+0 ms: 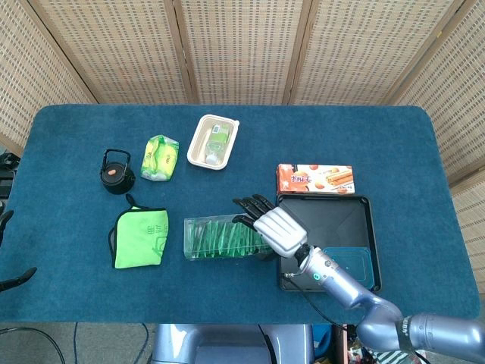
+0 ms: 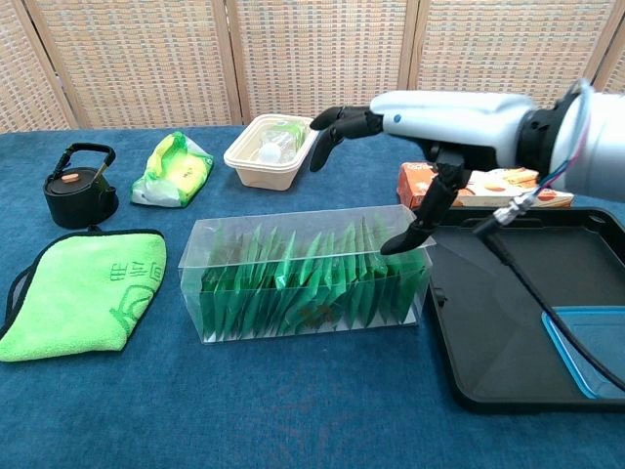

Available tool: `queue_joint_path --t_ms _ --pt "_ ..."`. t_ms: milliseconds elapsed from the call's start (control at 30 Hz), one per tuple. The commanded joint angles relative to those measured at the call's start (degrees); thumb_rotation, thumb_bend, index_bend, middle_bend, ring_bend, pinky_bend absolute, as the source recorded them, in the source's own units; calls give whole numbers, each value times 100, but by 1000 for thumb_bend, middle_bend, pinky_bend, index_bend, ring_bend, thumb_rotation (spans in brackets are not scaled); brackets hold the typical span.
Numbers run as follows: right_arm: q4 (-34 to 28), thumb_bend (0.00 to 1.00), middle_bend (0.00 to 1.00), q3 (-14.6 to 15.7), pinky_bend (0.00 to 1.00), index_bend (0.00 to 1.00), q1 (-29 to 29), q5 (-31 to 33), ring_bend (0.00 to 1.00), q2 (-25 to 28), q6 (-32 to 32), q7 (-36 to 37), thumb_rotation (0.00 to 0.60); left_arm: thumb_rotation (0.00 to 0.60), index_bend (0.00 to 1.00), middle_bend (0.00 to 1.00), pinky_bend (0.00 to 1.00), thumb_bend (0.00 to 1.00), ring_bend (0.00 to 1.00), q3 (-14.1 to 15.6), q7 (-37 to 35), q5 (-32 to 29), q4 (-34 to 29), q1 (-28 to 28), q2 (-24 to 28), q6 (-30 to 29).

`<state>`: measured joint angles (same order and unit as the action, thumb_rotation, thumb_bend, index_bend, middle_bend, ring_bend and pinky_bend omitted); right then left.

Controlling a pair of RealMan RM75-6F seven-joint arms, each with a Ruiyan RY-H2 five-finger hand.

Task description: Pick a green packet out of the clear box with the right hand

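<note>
The clear box (image 1: pixel 220 236) (image 2: pixel 308 278) lies in the middle of the blue table, packed with a row of upright green packets (image 1: pixel 227 241) (image 2: pixel 293 293). My right hand (image 1: pixel 273 226) (image 2: pixel 430 115) hovers over the box's right end, fingers spread and holding nothing. In the chest view its fingers (image 2: pixel 337 122) reach left above the box and the thumb (image 2: pixel 410 233) points down at the box's right rim. Only dark fingertips of my left hand (image 1: pixel 15 280) show at the left edge, spread apart and holding nothing.
A black tray (image 1: pixel 341 220) (image 2: pixel 508 293) with a blue-lidded container (image 2: pixel 591 347) sits right of the box, a biscuit box (image 1: pixel 314 178) (image 2: pixel 488 181) behind it. A green cloth (image 1: pixel 142 236), black kettle (image 1: pixel 116 172), green-yellow bag (image 1: pixel 161 157) and beige tub (image 1: pixel 214 142) lie left and behind.
</note>
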<state>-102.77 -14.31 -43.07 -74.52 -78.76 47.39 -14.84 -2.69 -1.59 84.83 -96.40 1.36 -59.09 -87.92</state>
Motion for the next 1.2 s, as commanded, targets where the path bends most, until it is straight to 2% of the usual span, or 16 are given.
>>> queue_joint_path --t_ms 33,400,600,833,967,1200 --pt "131 326 52 25 85 269 -161 316 0 -163 -44 -341 600 600 0 0 0 128 0 1 2 7 -2 1 2 -3" --pt "276 370 56 242 85 269 -407 855 0 -394 103 -1110 600 600 0 0 0 128 0 1 21 -15 -14 27 0 51" --pt "369 436 58 291 85 270 -496 1042 0 -551 225 -1296 600 600 0 0 0 128 0 -5 1 -49 -7 35 2 80" --pt "471 558 76 350 87 302 -596 1247 0 -706 337 -1515 600 600 0 0 0 129 0 2 -30 -53 -5 37 12 95" --pt "456 616 86 328 95 322 -618 1278 0 -749 444 -1502 600 600 0 0 0 128 0 1 -63 -58 1 36 22 98" --pt "477 649 90 99 107 330 -697 1349 0 -781 618 -1345 600 600 0 0 0 128 0 -1 -117 -74 13 43 36 121"
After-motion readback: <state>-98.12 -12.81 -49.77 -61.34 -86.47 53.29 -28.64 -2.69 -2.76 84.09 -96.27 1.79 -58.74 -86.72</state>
